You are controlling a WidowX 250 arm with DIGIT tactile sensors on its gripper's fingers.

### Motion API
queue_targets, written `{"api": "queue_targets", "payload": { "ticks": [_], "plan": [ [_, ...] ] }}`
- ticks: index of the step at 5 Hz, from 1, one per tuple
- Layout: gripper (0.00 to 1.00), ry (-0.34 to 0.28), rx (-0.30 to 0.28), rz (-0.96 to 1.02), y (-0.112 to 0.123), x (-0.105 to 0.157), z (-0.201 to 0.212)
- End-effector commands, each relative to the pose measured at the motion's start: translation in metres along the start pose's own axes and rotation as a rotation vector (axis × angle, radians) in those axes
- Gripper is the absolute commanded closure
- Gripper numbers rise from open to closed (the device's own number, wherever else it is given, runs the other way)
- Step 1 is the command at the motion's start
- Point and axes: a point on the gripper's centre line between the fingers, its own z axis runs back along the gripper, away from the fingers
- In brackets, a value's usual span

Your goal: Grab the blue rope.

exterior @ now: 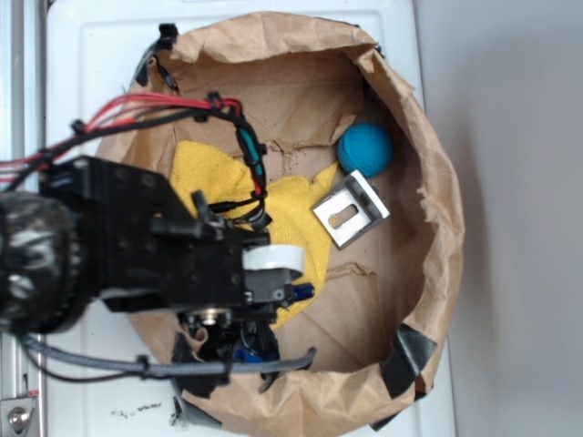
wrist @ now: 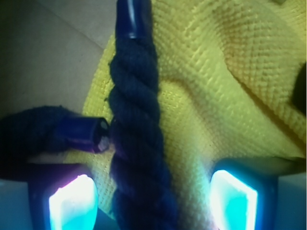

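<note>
**A:** Seen from the wrist, the blue rope [wrist: 136,143] runs up the middle of the frame, its dark twisted strands lying across the yellow cloth [wrist: 225,96]. One glossy wrapped end sits at the top edge; the other bends back in from the left and stops right beside the strand.

**B:** And the claw [wrist: 153,199]?

**A:** Spread. Its two lit pads [wrist: 72,203] stand on either side of the rope, neither one touching it.

**B:** What does the exterior view add?

**A:** The black arm [exterior: 137,241] reaches over a crumpled brown paper bag [exterior: 437,237] on a white desk [exterior: 82,55]. The claw [exterior: 239,350] hangs low at the cloth's [exterior: 291,209] near edge, and only a scrap of the rope's [exterior: 303,291] bright blue end shows past it. A blue ball [exterior: 365,149] and a metal bracket [exterior: 351,211] lie well apart from the claw, to the right.
</note>
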Motion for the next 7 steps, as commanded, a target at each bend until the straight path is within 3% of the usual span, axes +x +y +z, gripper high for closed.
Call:
{"api": "queue_targets", "payload": {
  "ticks": [1,3,5,7],
  "plan": [
    [1.0,-0.03,-0.001,-0.006,-0.007,0.008,0.006],
    [1.0,-0.053,-0.011,-0.021,0.002,0.014,0.027],
    [1.0,-0.065,-0.05,0.077,0.027,0.032,0.078],
    [1.0,-0.078,-0.034,0.172,0.039,0.045,0.122]
  ]
}}
